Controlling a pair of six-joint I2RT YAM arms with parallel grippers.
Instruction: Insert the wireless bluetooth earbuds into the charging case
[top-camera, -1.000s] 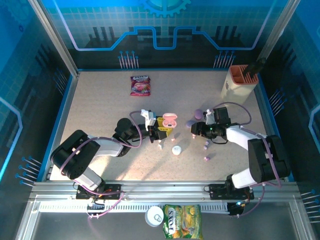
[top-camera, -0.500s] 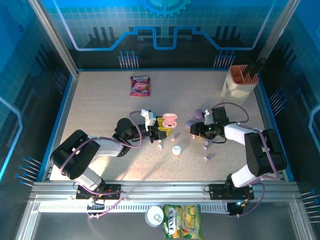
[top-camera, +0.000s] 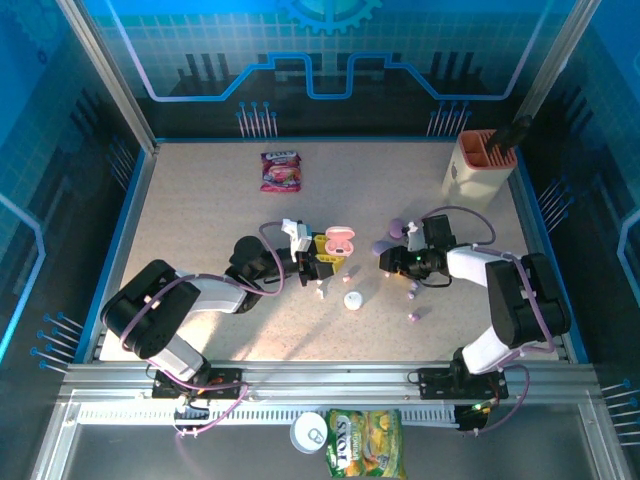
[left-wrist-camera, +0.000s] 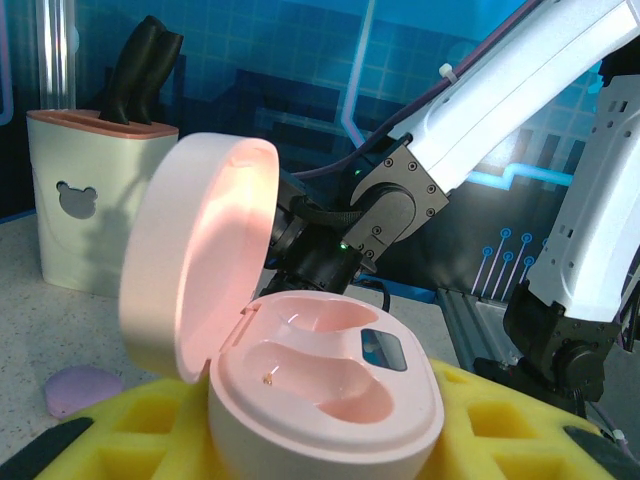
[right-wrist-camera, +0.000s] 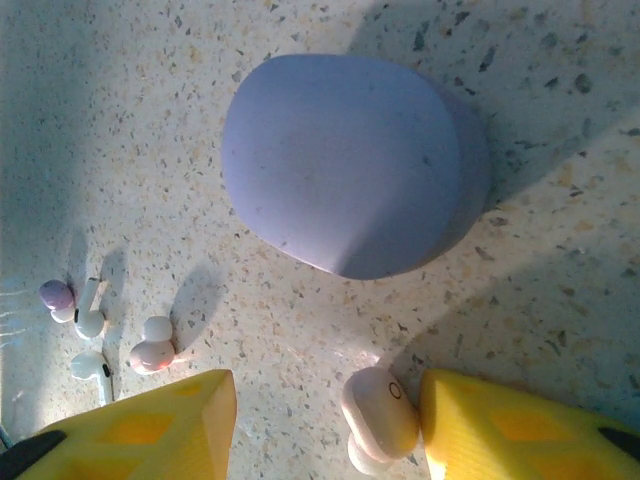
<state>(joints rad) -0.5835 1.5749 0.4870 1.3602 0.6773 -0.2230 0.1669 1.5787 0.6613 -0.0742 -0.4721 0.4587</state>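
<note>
Left jaws clamped on the open pink charging case (left-wrist-camera: 320, 390), lid tipped back. Right jaws spread wide over the tabletop (right-wrist-camera: 560, 60), one pink-white earbud (right-wrist-camera: 378, 420) between them, touching one yellow pad (right-wrist-camera: 520, 430), near the shut purple case (right-wrist-camera: 345, 160).

Tabletop (top-camera: 200, 220): we see a pale, speckled surface with a blue border.
Back wall (top-camera: 330, 60): we note dark blue panels printed with a grid and circuit-like lines.
Frame: silver posts (top-camera: 105, 70) slant upward; a metal rail (top-camera: 330, 378) spans the near edge.
Light: we find a bright patch (top-camera: 290, 345) on the near tabletop.
</note>
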